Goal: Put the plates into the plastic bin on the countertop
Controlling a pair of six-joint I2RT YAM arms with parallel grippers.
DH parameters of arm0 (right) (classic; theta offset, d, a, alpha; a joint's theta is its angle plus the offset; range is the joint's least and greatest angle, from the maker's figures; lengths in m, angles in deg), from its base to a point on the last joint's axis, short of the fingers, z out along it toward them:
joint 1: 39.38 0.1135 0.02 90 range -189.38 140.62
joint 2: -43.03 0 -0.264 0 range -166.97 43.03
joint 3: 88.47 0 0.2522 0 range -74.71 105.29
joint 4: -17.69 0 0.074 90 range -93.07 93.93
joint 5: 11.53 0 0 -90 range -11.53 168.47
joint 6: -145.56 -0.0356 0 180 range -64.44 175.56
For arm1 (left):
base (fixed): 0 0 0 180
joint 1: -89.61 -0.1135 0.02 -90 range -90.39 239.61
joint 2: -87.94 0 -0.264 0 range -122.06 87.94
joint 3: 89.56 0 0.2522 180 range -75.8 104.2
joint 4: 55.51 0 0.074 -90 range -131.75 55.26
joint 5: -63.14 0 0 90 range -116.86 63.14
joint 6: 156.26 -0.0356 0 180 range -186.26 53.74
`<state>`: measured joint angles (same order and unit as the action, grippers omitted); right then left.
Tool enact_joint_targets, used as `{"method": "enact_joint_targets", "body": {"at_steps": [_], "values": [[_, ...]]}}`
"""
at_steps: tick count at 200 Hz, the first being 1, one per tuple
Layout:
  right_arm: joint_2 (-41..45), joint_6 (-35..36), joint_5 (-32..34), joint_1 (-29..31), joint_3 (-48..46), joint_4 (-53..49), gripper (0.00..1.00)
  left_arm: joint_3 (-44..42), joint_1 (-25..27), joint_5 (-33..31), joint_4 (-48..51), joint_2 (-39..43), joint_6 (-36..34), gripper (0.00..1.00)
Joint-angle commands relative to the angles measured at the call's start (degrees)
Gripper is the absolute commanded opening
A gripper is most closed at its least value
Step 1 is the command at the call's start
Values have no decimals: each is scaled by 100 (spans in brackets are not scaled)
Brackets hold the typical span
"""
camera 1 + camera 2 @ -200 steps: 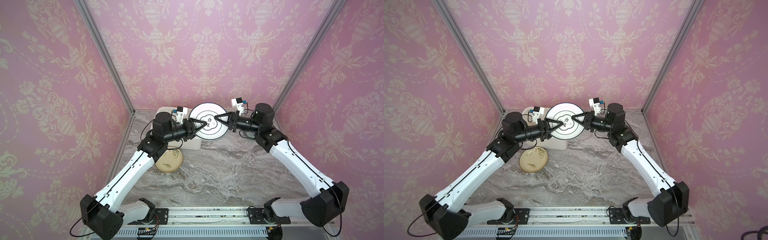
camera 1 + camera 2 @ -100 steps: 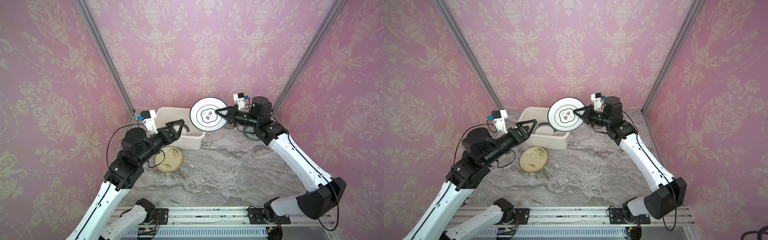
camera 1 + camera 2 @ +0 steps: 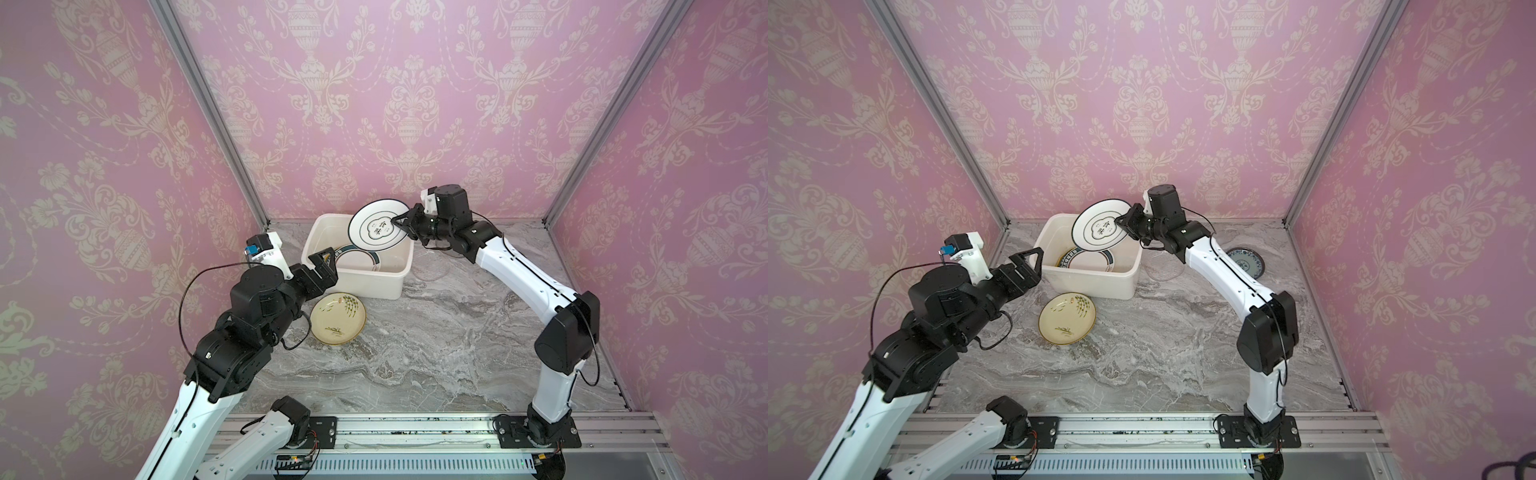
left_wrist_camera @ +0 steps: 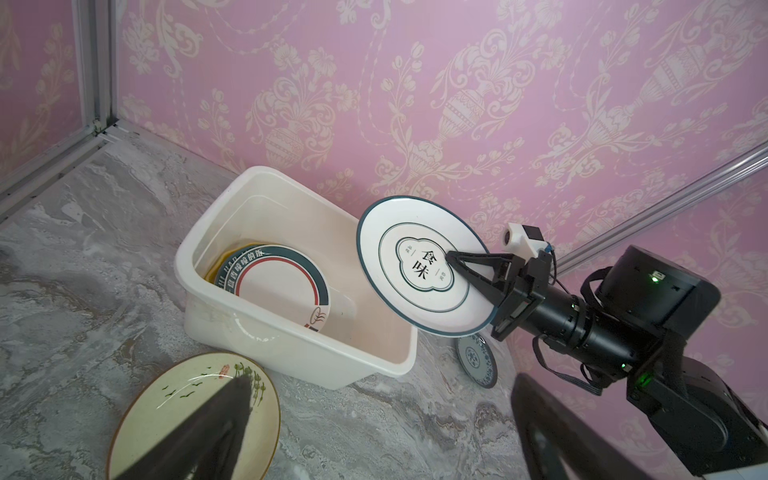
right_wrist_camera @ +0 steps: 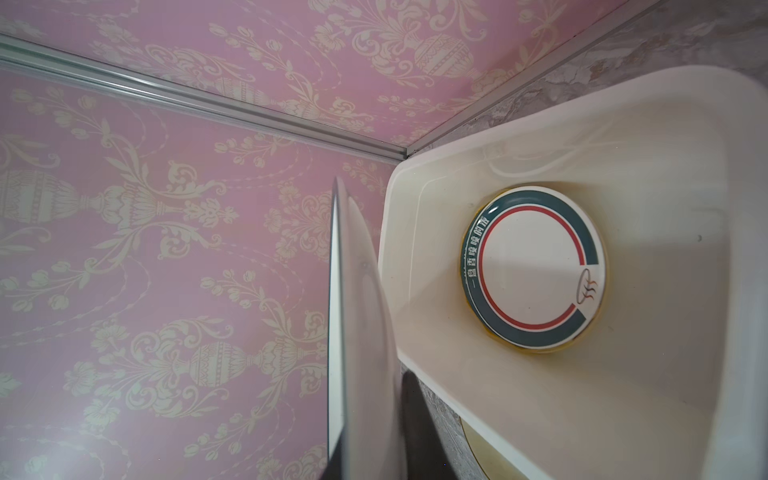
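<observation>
Plates (image 4: 277,286) are partly packed. At least two lie stacked in the bin (image 4: 299,349) at the far left of the surface (image 3: 415,353), a teal-ringed one on top with a yellow edge showing beneath it. A third, the white plate (image 4: 415,272) with dark characters, hangs tilted on edge over the bin's right part and is not yet lowered. Three are left outside. The sprig plate (image 3: 338,318) lies just near of the bin, and the blue plate (image 3: 1246,262) sits off to the right. What looks like a clear dish (image 3: 1163,270) rests beside the bin's right wall. As far as can be seen, I judge the job about half done.

The right arm rises from its near-right base, elbow high, with the forearm running far and left. The right end effector (image 4: 453,261) is clenched on the white plate's rim, one finger lying across the plate's face. The left arm is bent with its elbow raised and its wrist aimed far and right. The left end effector (image 3: 1040,264) is released, jaws spread wide and empty, and hovers by the bin's near-left corner, near the sprig plate.
</observation>
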<state>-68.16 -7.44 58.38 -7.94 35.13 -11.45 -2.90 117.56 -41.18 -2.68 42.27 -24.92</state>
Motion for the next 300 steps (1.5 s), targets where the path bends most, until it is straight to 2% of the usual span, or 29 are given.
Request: {"method": "enact_joint_targets", "body": {"at_steps": [1,59,116,219,300], "values": [[-602,-17,23,123,801,-12,0,139,13,-298,476,95,-245,99],[-2157,-110,-315,307,2029,366,0,110,15,-432,786,331,-384,99],[-3142,-325,-434,431,2638,725,0,67,18,-484,865,360,-537,99],[-3851,-141,-601,442,2671,656,0,-119,10,-446,778,260,-504,99],[-3967,244,-426,433,2542,454,5,-101,15,-422,723,78,-537,99]]}}
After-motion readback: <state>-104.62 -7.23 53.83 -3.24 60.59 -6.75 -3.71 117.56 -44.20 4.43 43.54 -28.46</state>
